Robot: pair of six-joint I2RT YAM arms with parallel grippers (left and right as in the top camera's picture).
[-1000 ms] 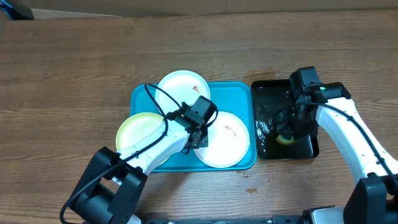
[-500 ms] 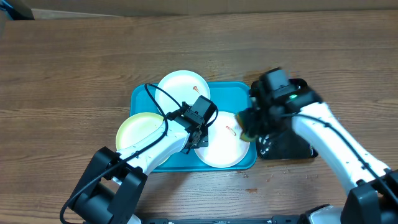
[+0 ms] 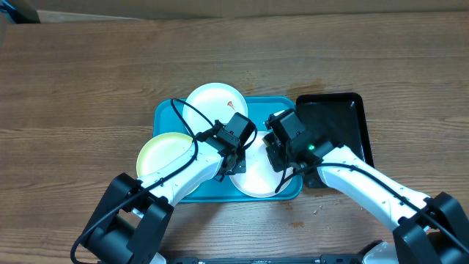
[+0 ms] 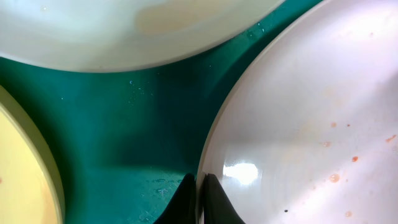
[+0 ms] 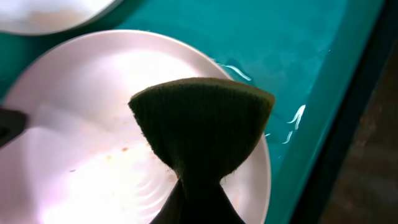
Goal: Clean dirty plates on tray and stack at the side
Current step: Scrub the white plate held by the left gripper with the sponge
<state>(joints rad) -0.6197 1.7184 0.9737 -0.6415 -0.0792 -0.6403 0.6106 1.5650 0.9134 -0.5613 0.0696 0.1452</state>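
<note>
The cyan tray (image 3: 170, 111) holds three plates: a white one at the back (image 3: 212, 100), a pale yellow-green one at the left (image 3: 163, 150) and a white one at the front right (image 3: 253, 180). My left gripper (image 3: 234, 163) is shut on the left rim of the front white plate (image 4: 292, 124). My right gripper (image 3: 280, 150) is shut on a dark green sponge (image 5: 202, 124) and holds it over that plate (image 5: 74, 124), near its right side. Small orange specks lie on the plate.
A black tray (image 3: 333, 117) with water in it stands right of the cyan tray. Water drops lie on the cyan tray floor (image 5: 292, 56). Bare wooden table lies at the left, the back and the far right.
My right gripper has come left from the black tray with the sponge and is now over the front white plate. The left gripper has not moved.
</note>
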